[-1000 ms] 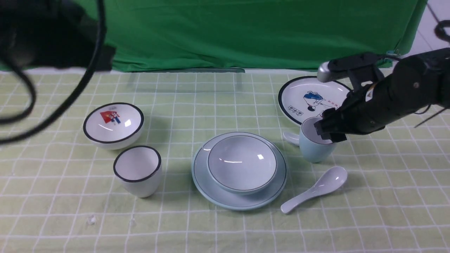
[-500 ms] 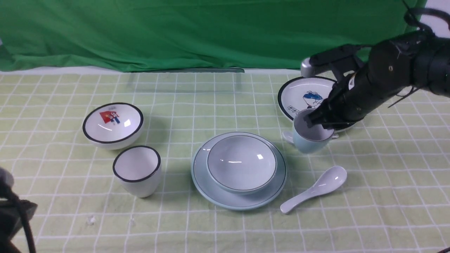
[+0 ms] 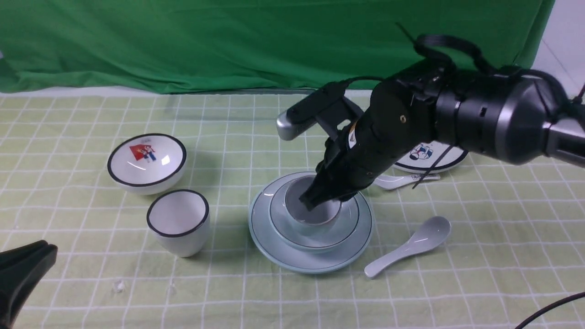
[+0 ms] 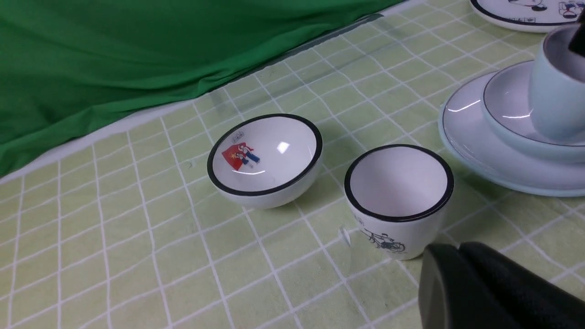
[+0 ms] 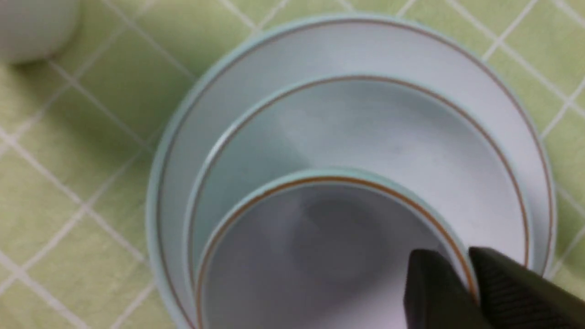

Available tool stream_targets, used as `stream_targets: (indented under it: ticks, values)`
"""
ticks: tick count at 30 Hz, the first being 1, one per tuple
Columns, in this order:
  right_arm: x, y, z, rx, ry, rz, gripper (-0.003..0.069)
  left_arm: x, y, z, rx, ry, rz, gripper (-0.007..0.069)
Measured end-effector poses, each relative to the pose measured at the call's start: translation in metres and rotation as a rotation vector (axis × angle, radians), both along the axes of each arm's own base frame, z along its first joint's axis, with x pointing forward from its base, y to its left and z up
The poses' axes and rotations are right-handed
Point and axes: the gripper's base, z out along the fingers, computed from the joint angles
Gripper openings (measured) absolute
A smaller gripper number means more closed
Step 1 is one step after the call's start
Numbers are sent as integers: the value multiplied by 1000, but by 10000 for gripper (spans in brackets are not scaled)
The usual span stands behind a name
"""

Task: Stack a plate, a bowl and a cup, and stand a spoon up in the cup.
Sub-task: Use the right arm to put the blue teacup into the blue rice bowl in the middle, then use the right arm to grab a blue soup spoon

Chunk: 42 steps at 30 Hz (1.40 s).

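Observation:
The pale blue plate (image 3: 311, 261) lies mid-table with the pale blue bowl (image 3: 284, 227) on it. My right gripper (image 3: 320, 199) is shut on the rim of the pale blue cup (image 3: 315, 215), one finger inside and one outside, and holds it upright down in the bowl's hollow. I cannot tell whether the cup rests on the bowl. In the right wrist view the gripper (image 5: 461, 267) pinches the cup rim (image 5: 320, 180) above the bowl (image 5: 388, 132) and plate (image 5: 365, 45). The plain white spoon (image 3: 411, 246) lies right of the plate. My left gripper (image 3: 27, 269) is shut and empty at the near left.
A white black-rimmed bowl (image 3: 147, 160) and a white black-rimmed cup (image 3: 179, 221) stand left of the plate; the left gripper (image 4: 450, 258) is well to the left of that cup (image 4: 397, 201) and nearer the camera. A cartoon plate (image 3: 434, 155) and a printed spoon (image 3: 397, 181) lie behind the right arm.
My right gripper has lifted the pale blue cup from beside the cartoon plate and carried it left, over and down into the bowl. My left arm has dropped to the near left corner.

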Motion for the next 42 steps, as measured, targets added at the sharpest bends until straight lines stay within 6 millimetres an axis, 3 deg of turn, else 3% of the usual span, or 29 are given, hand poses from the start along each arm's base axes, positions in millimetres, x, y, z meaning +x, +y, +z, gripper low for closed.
stream_targets:
  ticks: [1, 5, 8, 13, 16, 19, 24, 29, 33, 36, 40, 42]
  values:
    - [0, 0, 0, 0, 0, 0, 149, 0, 0, 0, 0, 0, 0, -36]
    - [2, 1, 3, -1, -13, 3, 288, 0, 0, 0, -8, 1, 2, -36]
    - [2, -1, 13, -44, -8, 25, 349, 0, 0, 0, -13, 3, 3, -36]
    - [-11, -15, 58, -235, -24, 244, 379, 0, -1, -1, -30, 15, 2, -36]
    - [-18, -27, 67, -288, -11, 316, 382, -1, -1, -1, -33, 15, 2, -33]
    - [-16, -40, 48, -335, 30, 350, 382, -1, 0, -1, -34, 14, 3, -31]
    - [-23, -62, -23, -449, 113, 526, 382, -3, 0, 0, -39, 7, 4, -32]
    - [-29, -67, -56, -475, 24, 659, 382, -3, 0, 0, -39, 6, 3, -32]
    - [-27, -66, -63, -464, -63, 671, 381, -2, 0, 0, -40, 2, 1, -32]
    - [-25, -65, -65, -460, -85, 670, 329, -2, 0, 1, -42, -4, -1, -32]
    - [-25, -65, -67, -466, -77, 680, 124, -2, -1, 2, -46, -21, -9, -32]
    - [-26, -66, -67, -468, -67, 682, 78, -2, -1, 3, -46, -23, -10, -32]
